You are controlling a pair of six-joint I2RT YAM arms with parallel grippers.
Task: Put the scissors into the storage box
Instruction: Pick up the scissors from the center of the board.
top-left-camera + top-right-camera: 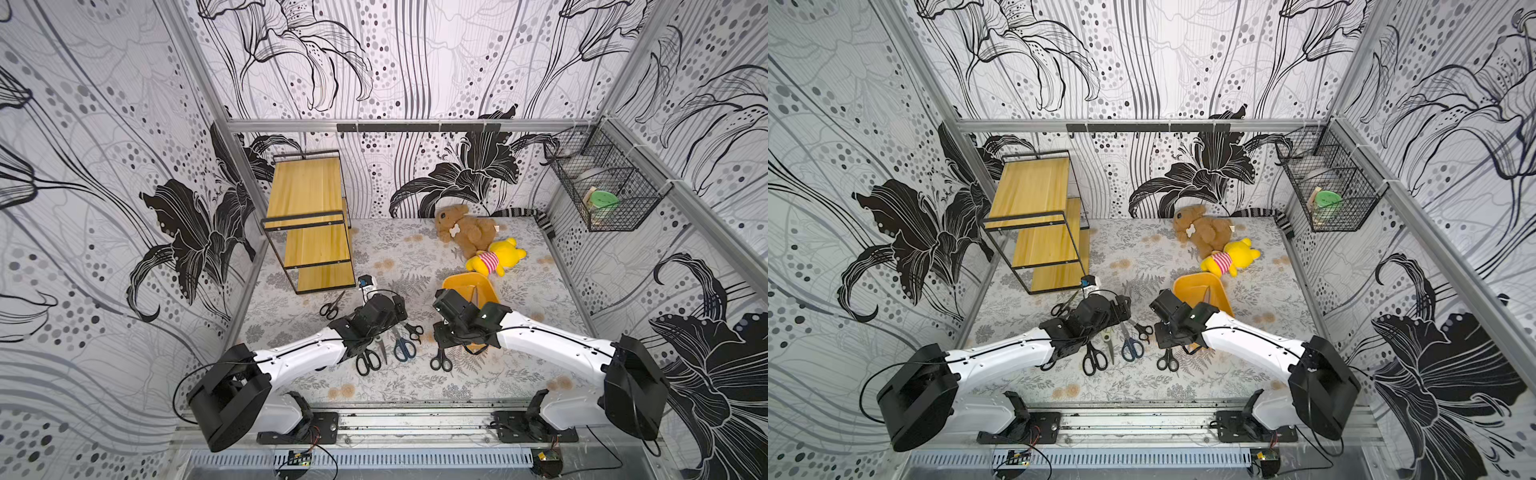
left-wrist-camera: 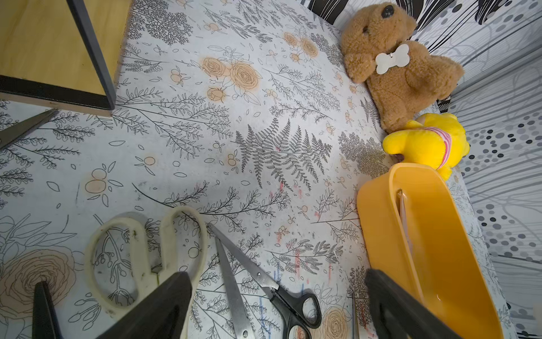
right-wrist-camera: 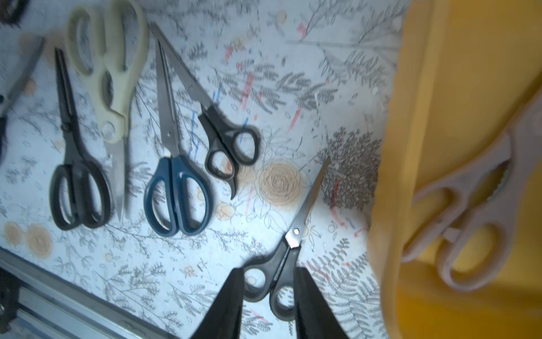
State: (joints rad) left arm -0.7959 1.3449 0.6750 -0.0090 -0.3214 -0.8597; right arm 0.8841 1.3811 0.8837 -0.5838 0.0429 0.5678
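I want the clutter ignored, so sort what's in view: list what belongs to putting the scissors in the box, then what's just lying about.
Job: box; pink shears in it; cream shears; blue pair; black pair by the right tool; other black pairs.

Lying about: shelf; brown plush; yellow plush; wire basket.

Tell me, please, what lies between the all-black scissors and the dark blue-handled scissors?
The cream kitchen shears lie between the all-black scissors and the dark blue-handled scissors, blades alongside both handles. The right wrist view shows this plainly.
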